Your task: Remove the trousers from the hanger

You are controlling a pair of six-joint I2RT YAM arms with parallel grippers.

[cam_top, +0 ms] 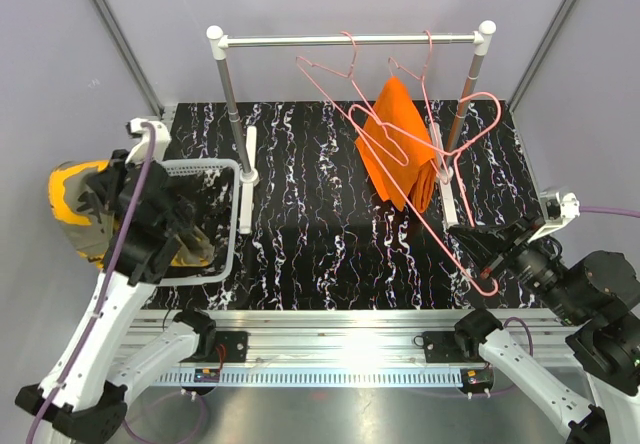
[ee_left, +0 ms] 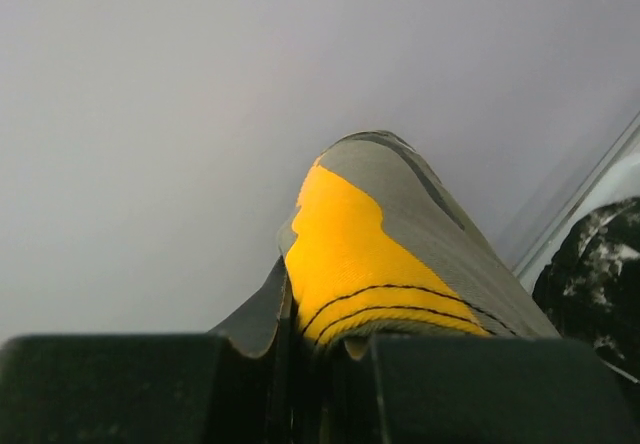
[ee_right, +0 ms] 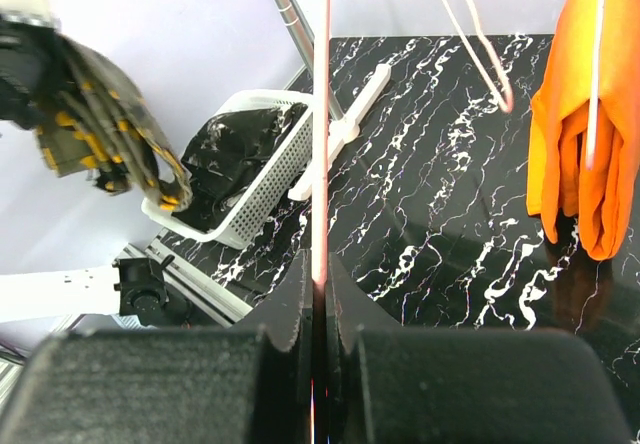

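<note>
Yellow-and-grey trousers (cam_top: 75,209) hang bunched off the table's left side, with my left gripper (cam_top: 112,196) shut on them. In the left wrist view the cloth (ee_left: 370,254) rises from between the closed fingers of that gripper (ee_left: 320,339). My right gripper (cam_top: 482,256) at the front right is shut on the wire of a bare pink hanger (ee_right: 325,114), which slants up toward the rack. The wire runs straight out from between the fingers of the right gripper (ee_right: 320,284). Orange trousers (cam_top: 400,144) hang folded over another pink hanger on the rail (cam_top: 350,39).
A white mesh basket (cam_top: 238,214) with a black garment inside stands at the table's left, beside my left gripper. The rack's two posts and white feet stand at mid-left and right. One more empty pink hanger hangs on the rail. Orange trousers (ee_right: 575,144) hang behind the held wire.
</note>
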